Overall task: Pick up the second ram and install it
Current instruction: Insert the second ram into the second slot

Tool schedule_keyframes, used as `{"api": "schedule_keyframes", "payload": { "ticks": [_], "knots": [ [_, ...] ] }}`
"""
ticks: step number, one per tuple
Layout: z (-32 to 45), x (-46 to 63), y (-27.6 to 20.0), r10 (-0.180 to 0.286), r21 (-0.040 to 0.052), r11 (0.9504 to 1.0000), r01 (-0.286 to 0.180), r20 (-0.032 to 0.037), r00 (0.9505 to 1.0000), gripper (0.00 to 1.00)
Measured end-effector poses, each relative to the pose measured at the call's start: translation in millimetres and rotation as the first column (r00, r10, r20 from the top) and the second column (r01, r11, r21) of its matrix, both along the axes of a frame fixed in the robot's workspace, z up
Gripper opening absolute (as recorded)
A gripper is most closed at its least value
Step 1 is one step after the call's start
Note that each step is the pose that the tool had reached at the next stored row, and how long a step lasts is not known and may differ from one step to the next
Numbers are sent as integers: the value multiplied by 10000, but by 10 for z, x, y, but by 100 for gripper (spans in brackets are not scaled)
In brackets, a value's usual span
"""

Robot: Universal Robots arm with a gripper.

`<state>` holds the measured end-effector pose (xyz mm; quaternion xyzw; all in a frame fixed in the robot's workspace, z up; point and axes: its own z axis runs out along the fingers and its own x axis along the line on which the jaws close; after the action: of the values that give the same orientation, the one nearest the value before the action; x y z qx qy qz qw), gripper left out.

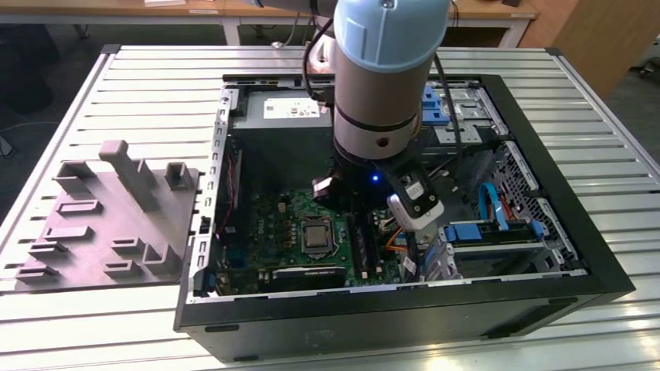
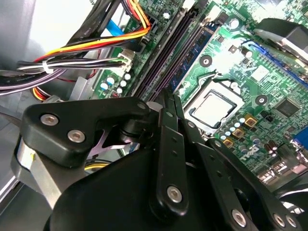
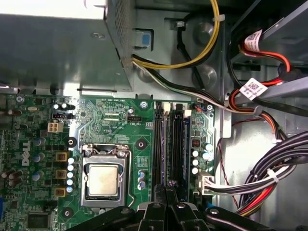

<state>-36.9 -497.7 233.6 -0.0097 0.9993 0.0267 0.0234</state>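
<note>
Blue-green ram (image 2: 195, 52), upper centre, looks seated — gripper (image 2: 171, 101) below it, fingers pressed together, should press straight down — evenly.

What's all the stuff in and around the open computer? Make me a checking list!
Surface: slatted metal table with the open computer case on it.
Job's things: a blue-green memory stick stands in the slot beside the processor; the black slots next to it look empty.
Clutter: grey moulded fixture on the table, at the exterior view's left of the case.
Gripper: the gripper is low over one end of the memory slots; touching or not, cannot tell.
Cables: bundled coloured wires beside the board; blue cable by the drive bay.
Surroundings: wooden desks behind the table.
</note>
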Motion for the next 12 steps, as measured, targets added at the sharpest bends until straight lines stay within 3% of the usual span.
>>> {"api": "schedule_keyframes", "payload": {
  "ticks": [12],
  "knots": [
    [-36, 5, -1, -1, -1, 10000, 1, 0, 10000, 11]
  ]
}}
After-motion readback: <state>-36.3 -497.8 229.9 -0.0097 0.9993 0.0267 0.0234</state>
